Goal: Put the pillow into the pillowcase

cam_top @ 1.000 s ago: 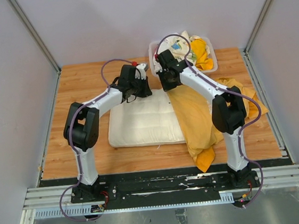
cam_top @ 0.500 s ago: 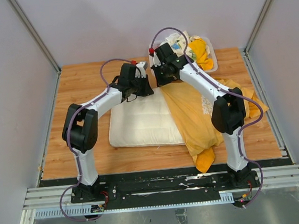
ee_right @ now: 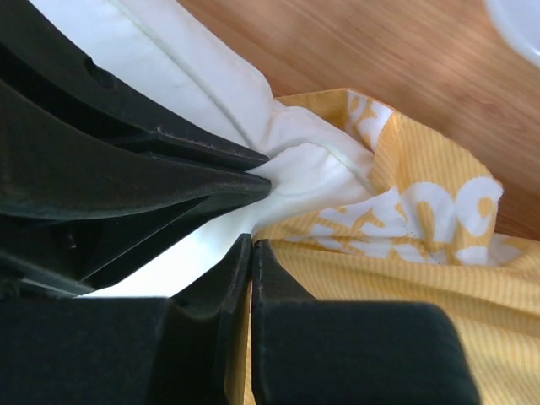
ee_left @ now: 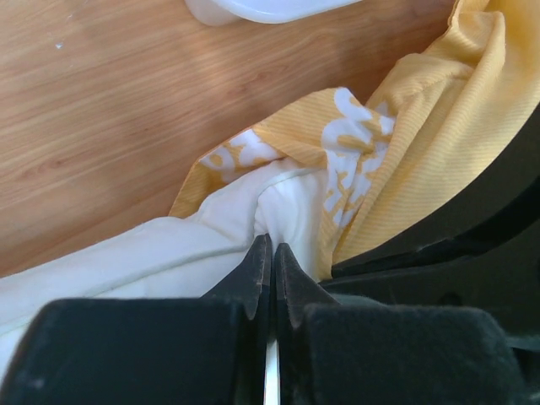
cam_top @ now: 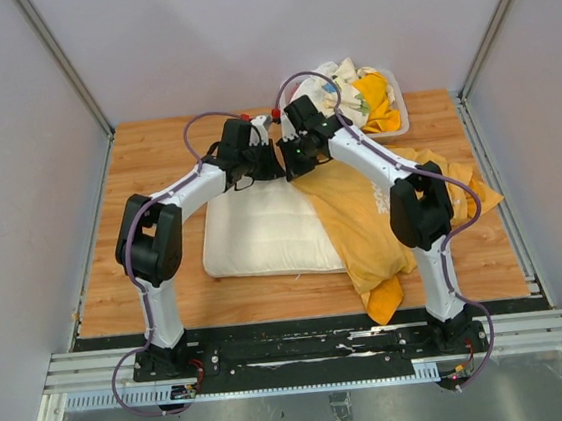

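The pillow [cam_top: 263, 230] lies flat mid-frame on the counter [cam_top: 154, 153], long axis left to right, its upper right corner pinched by the left fingers [ee_left: 249, 283]. The pillowcase [cam_top: 367, 216] drapes over its right end, and the right fingers [ee_right: 228, 283] are pressed together on its hem. Both arms reach forward, elbows outward, wrists meeting. A bin [cam_top: 399, 118] of cloths [cam_top: 348, 81] stands at upper right

No legible text; print on pillowcase [ee_right: 405, 278] folded, unreadable.
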Motion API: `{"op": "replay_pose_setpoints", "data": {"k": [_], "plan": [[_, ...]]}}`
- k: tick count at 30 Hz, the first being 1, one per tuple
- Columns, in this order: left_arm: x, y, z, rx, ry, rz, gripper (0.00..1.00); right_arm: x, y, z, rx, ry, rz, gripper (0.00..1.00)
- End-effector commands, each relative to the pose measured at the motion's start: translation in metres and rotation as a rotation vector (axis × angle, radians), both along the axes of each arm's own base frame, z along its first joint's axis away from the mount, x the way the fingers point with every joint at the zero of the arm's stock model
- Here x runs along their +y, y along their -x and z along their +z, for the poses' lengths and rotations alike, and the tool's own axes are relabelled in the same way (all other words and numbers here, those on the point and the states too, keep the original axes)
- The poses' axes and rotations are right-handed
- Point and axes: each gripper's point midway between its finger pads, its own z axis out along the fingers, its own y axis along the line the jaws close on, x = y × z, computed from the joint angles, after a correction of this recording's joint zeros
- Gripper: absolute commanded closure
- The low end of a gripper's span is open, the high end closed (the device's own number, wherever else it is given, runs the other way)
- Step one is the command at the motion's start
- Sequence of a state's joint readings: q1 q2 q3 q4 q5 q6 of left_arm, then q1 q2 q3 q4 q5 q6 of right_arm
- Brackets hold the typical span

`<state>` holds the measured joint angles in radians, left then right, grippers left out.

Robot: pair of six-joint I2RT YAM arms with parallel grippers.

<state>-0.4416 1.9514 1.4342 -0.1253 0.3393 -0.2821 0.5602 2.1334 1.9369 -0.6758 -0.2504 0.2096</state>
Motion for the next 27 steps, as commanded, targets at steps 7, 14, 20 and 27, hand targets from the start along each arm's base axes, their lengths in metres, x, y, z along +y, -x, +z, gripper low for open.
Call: {"op": "replay_pose_setpoints", "data": {"k": [7,14,20,27], "plan": [[-0.005,-0.032,0.067,-0.14,0.115,0.026,1.0,0.037,0.01,0.046,0.002,-0.15,0.134,0.99],[-0.004,-0.039,0.11,-0.199,0.158,0.035,1.0,0.049,0.013,0.082,-0.048,-0.2,0.188,0.99],[-0.007,-0.04,0.121,-0.203,0.183,0.033,1.0,0.055,0.011,0.08,-0.052,-0.21,0.2,0.99],[0.003,-0.039,0.079,-0.14,0.123,0.071,1.0,0.035,-0.002,0.019,0.042,-0.113,0.098,0.99]]}}
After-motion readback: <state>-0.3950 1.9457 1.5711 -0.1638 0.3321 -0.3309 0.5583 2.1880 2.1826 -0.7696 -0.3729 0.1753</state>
